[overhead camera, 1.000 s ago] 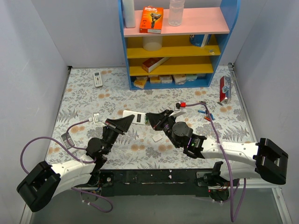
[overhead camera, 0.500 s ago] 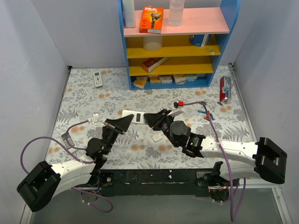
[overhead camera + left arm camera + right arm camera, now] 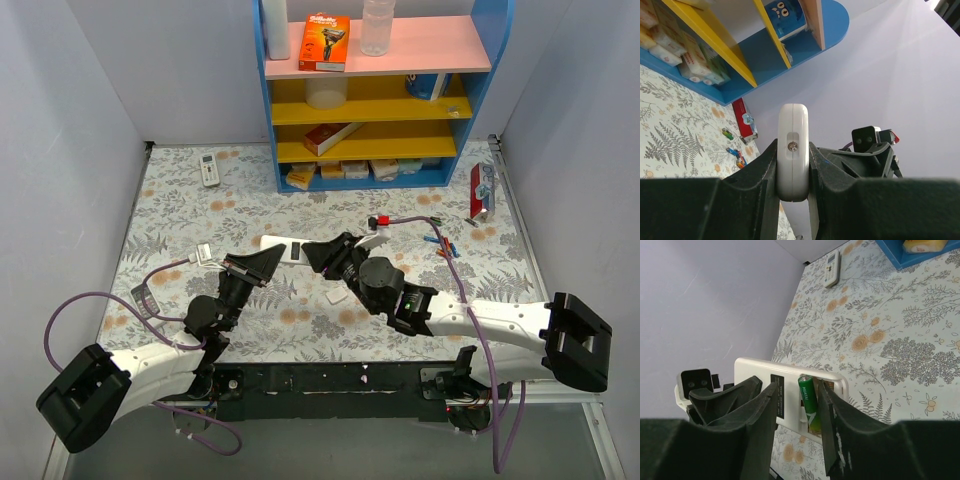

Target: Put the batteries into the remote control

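My left gripper (image 3: pixel 793 170) is shut on the remote control (image 3: pixel 793 150), clamping the white body edge-on above the table. From above, the remote control (image 3: pixel 285 247) spans between the left gripper (image 3: pixel 258 266) and the right gripper (image 3: pixel 318 252). The right wrist view shows its black-labelled white back (image 3: pixel 765 371) with a green battery (image 3: pixel 808 397) lying in the recess. My right gripper (image 3: pixel 797 395) is open, with one finger on each side of that battery. More batteries (image 3: pixel 440 245) lie loose on the mat at the right; the left wrist view shows these batteries (image 3: pixel 735 156) too.
A blue shelf unit (image 3: pixel 370 90) with boxes stands at the back. An all-white remote with a screen (image 3: pixel 209 168) lies at the back left. A small white piece (image 3: pixel 333 297) rests on the mat under the right gripper. A red package (image 3: pixel 481 190) sits at the far right.
The right gripper's jaws have spread apart and the arm has crept slightly left along the remote. The left gripper and the remote have stayed put.
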You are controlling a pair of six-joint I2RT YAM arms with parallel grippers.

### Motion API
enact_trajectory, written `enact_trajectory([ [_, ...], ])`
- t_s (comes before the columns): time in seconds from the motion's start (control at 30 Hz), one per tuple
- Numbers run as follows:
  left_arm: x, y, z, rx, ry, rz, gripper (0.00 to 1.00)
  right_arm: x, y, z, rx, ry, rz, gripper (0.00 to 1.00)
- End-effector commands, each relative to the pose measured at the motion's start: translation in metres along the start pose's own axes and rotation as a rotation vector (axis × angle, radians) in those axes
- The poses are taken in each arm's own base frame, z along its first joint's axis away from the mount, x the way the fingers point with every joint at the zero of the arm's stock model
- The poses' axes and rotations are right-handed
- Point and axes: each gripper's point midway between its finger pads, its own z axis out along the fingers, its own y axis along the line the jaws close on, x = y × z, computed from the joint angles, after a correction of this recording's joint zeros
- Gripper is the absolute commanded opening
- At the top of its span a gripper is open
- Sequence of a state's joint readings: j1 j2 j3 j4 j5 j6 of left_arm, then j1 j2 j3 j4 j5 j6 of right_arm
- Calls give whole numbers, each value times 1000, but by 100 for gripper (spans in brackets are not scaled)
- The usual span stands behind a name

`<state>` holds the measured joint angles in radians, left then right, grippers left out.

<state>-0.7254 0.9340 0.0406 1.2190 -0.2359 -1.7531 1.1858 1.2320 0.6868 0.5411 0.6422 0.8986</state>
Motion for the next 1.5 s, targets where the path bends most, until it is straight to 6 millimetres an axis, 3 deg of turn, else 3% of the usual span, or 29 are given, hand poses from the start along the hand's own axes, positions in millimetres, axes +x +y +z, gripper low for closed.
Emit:
enact_trajectory([
  [0.0, -3, 10, -21, -2, -23, -64, 0, -7, 0, 2, 41, -11, -13, 48],
  [0.27, -7, 13, -23, -18, -41, -78, 0, 3, -6, 3, 103, 53, -67, 65],
  [0.43, -10, 17, -24, -40, -60, -90, 0, 8, 0, 6, 123, 104, -100, 78],
  [0.53, -11, 20, -25, -52, -67, -103, 0, 16, -1, 7, 138, 145, -121, 81],
  [0.97, -17, 33, -33, -105, -113, -187, 0, 24, -10, 4, 220, 228, -185, 87],
  [1.03, -18, 33, -33, -105, -115, -200, 0, 31, -19, 4, 259, 268, -231, 88],
  [1.17, -18, 30, -32, -96, -114, -235, 0, 34, -15, 5, 272, 310, -268, 89],
  [1.47, -22, 16, -31, -42, -121, -302, 0, 22, -23, -2, 334, 311, -335, 90],
])
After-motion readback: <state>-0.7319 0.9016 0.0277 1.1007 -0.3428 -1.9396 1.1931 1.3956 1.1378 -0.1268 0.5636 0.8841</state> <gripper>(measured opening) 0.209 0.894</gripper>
